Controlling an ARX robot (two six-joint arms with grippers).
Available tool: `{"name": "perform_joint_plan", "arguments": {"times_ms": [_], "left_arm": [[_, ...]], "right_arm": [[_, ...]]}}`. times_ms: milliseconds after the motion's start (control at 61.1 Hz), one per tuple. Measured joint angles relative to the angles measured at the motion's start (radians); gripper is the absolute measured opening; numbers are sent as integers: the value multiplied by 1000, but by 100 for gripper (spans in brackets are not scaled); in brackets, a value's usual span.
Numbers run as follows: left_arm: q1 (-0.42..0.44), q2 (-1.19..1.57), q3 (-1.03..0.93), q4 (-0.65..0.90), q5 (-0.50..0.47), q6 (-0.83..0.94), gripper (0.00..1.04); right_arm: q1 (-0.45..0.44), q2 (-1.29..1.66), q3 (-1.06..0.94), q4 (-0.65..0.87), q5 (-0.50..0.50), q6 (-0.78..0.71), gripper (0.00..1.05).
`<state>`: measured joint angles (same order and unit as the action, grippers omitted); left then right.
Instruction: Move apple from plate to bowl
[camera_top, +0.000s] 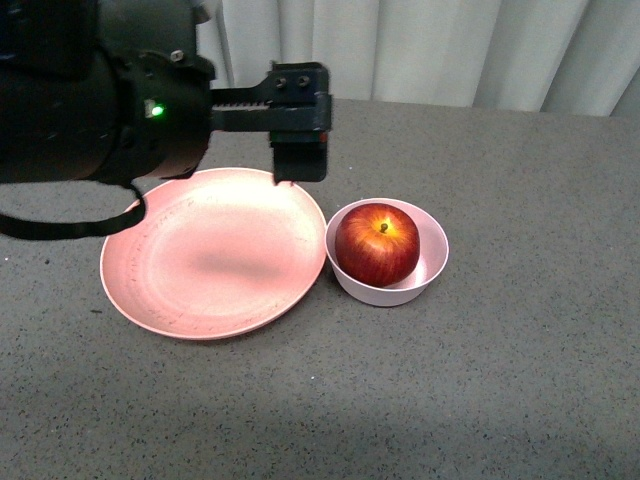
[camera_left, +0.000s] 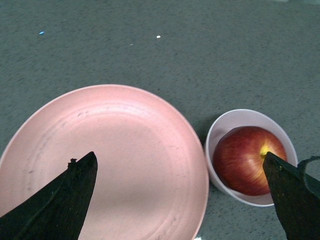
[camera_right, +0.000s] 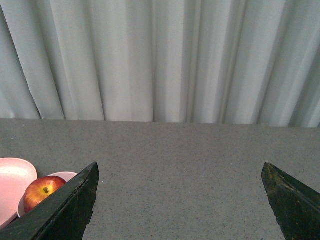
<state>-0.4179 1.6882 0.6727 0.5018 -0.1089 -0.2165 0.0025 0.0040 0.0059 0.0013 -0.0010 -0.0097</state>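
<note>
The dark-red apple (camera_top: 377, 243) sits inside the small pale-pink bowl (camera_top: 432, 268), stem up. The wide salmon-pink plate (camera_top: 200, 260) lies bare just left of the bowl, almost touching it. My left gripper (camera_top: 300, 165) is open and empty, hovering above the plate's far right rim. In the left wrist view my left gripper (camera_left: 179, 155) has its jaws wide apart over the plate (camera_left: 115, 150), with the apple (camera_left: 245, 160) in the bowl (camera_left: 225, 125) by one finger. My right gripper (camera_right: 180, 165) is open and empty above bare table. In its view the apple (camera_right: 42, 192) and bowl (camera_right: 67, 176) lie far off to one side.
A grey speckled table (camera_top: 520, 380) carries everything. A pale pleated curtain (camera_top: 430, 45) hangs behind the table's far edge. The left arm's black body (camera_top: 90, 90) fills the upper left of the front view, with a black cable (camera_top: 60, 228) looping below it.
</note>
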Motion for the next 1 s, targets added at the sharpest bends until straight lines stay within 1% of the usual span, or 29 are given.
{"name": "perform_joint_plan", "arguments": {"times_ms": [33,82,115,131,147,164,180,196,213,229,245,278,294,327,425,589,687,883,998], "left_arm": [[11,-26,-35,19,-25,9,98],[20,-56,-68,24,-37,13,98],[21,-53,-90,79,-83,35,96],[23,-35,-127,221,-155,67,91],[27,-25,-154,319,-194,95,87],[32,-18,-183,406,-218,116,83],[42,-16,-232,522,-224,138,78],[52,-18,-262,591,-224,147,75],[57,-22,-276,619,-222,153,73],[79,-48,-320,706,-215,169,65],[84,-56,-328,720,-210,172,64],[106,-100,-359,745,-197,181,57],[111,-111,-366,747,-193,185,55],[129,-161,-391,739,-175,190,48],[164,-283,-443,651,-132,198,31],[221,-425,-517,590,-87,202,4],[254,-527,-562,533,-45,208,4],[301,-689,-613,422,-6,208,4],[330,-806,-637,330,27,208,4]], "right_arm": [[0,0,0,0,0,0,95],[0,0,0,0,0,0,95],[0,0,0,0,0,0,95],[0,0,0,0,0,0,95],[0,0,0,0,0,0,95],[0,0,0,0,-1,0,95],[0,0,0,0,-2,0,95],[0,0,0,0,-1,0,95],[0,0,0,0,-1,0,95],[0,0,0,0,1,0,95],[0,0,0,0,0,0,95],[0,0,0,0,0,0,95],[0,0,0,0,1,0,95],[0,0,0,0,1,0,95],[0,0,0,0,0,0,95],[0,0,0,0,0,0,95],[0,0,0,0,0,0,95],[0,0,0,0,0,0,95],[0,0,0,0,0,0,95]]}}
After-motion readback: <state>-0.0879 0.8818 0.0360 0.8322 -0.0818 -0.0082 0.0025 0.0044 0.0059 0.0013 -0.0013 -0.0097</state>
